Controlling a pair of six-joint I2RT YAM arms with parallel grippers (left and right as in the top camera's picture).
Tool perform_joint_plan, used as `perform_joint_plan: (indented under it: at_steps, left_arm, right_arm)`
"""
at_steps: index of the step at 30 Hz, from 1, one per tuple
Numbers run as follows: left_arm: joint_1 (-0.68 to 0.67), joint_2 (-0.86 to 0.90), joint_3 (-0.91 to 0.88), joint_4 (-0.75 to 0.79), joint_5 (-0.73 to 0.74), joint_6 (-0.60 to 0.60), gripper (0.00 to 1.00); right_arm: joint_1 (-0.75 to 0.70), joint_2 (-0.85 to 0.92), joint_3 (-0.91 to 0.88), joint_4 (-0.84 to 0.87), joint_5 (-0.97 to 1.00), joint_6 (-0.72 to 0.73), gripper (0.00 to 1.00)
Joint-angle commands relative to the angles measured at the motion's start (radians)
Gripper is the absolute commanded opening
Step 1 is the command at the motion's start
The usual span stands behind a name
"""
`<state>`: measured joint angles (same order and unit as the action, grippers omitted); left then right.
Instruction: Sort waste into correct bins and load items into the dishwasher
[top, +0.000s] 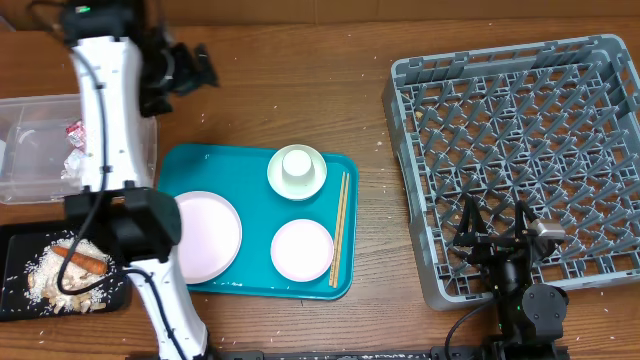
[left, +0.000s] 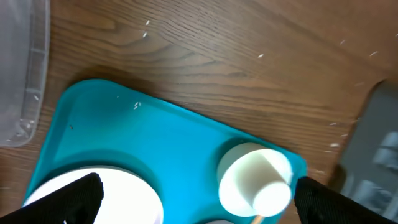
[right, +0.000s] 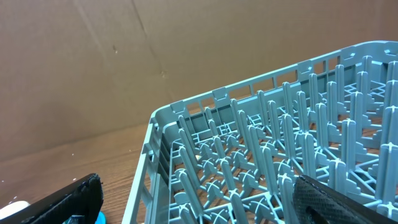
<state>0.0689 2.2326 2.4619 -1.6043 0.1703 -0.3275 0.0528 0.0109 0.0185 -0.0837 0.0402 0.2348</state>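
Note:
On the teal serving tray (top: 190, 165) lie the pale pink plate (top: 205, 235), the white cup (top: 297, 162) standing in the white bowl (top: 312, 183), the small white dish (top: 302, 250) and the wooden chopsticks (top: 340, 230). The clear tub (top: 30, 120) holds the red wrapper (top: 75, 129) and the tissue (top: 73, 166). The black tray (top: 15, 262) holds rice (top: 45, 278) and the carrot (top: 82, 260). My left gripper (top: 200, 68) (left: 196, 202) is open and empty, high above the table behind the teal tray's left end. My right gripper (top: 493, 225) (right: 199, 208) is open and empty at the grey dish rack's (top: 520, 140) (right: 261, 155) front-left corner.
The left arm (top: 110, 130) crosses over the clear tub and black tray, hiding parts of both. In the left wrist view the tub (left: 25, 68) is at the left and the rack (left: 376, 155) at the right. Rice grains dot the wooden table (top: 300, 90).

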Motion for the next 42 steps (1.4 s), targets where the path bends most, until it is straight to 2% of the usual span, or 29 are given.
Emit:
perform_joint_plan:
  at_steps: [1,6,29,35,36,37,38,42]
  left_arm:
    - [-0.032,-0.010,0.013,0.000,-0.211,0.024,1.00]
    - [-0.036,-0.010,0.013,-0.021,-0.105,0.025,1.00]
    - [-0.037,-0.010,0.013,-0.007,-0.016,0.024,1.00]
    - [-0.034,-0.009,0.013,-0.007,-0.024,0.026,1.00]
    - [-0.028,-0.009,0.013,-0.006,-0.023,0.025,1.00]
    - [-0.024,-0.009,0.013,-0.005,-0.023,0.025,1.00]
    - [-0.013,-0.009,0.013,0.001,-0.015,0.024,1.00]
    - [0.050,-0.009,0.013,-0.009,0.097,0.027,1.00]
  right_arm:
    - [-0.003,-0.008,-0.011,0.003,-0.001,0.001,1.00]
    - [-0.003,-0.008,-0.011,0.003,-0.001,0.001,1.00]
    - [-0.002,-0.008,-0.011,0.028,-0.018,0.018,1.00]
    - [-0.002,-0.008,-0.011,0.173,-0.296,0.295,1.00]
    - [-0.002,-0.008,-0.011,0.197,-0.394,0.425,1.00]
    - [-0.002,-0.008,-0.011,0.198,-0.416,0.457,1.00]
    - [-0.002,-0.008,-0.011,0.198,-0.500,0.586,1.00]
    - [-0.002,-0.008,-0.010,0.211,-0.528,0.847,1.00]
